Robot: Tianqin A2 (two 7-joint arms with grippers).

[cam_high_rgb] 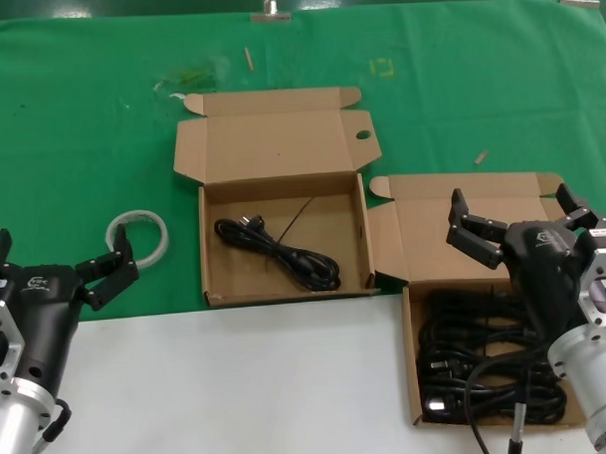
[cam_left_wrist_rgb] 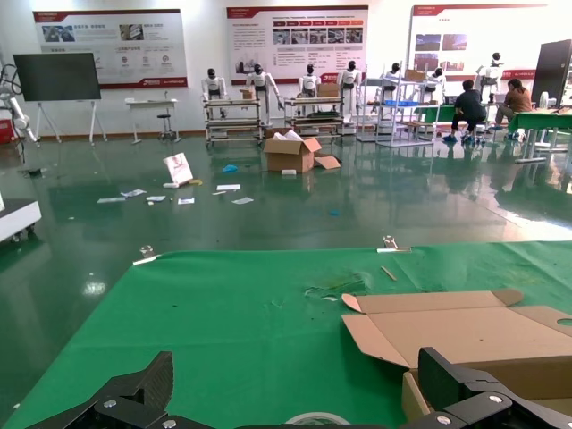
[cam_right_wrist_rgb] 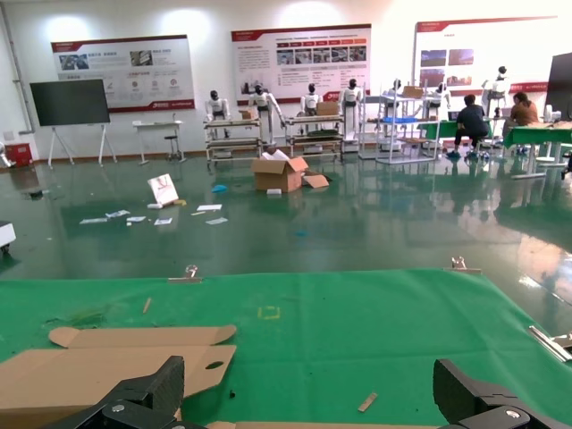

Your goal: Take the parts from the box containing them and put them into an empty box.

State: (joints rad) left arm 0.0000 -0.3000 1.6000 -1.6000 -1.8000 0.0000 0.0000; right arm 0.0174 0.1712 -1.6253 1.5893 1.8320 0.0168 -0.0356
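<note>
The box containing the parts (cam_high_rgb: 420,382) lies at the right front with its left flap splayed out; several black power cords (cam_high_rgb: 487,365) lie coiled in it. The other box (cam_high_rgb: 210,240) sits in the middle, lid open, with one black cord (cam_high_rgb: 279,253) on its floor. My right gripper (cam_high_rgb: 511,208) is open and empty, hovering over the back of the right box. My left gripper (cam_high_rgb: 60,253) is open and empty at the left front, next to the white ring (cam_high_rgb: 139,236). The left wrist view shows the open left gripper (cam_left_wrist_rgb: 299,393) and the middle box's lid (cam_left_wrist_rgb: 465,331). The right wrist view shows the open right gripper (cam_right_wrist_rgb: 313,398).
The middle box rests on a green mat (cam_high_rgb: 80,115) whose front edge meets a white table strip (cam_high_rgb: 239,389). Small scraps (cam_high_rgb: 247,58) lie at the back of the mat. The middle box's lid (cam_right_wrist_rgb: 107,362) shows in the right wrist view.
</note>
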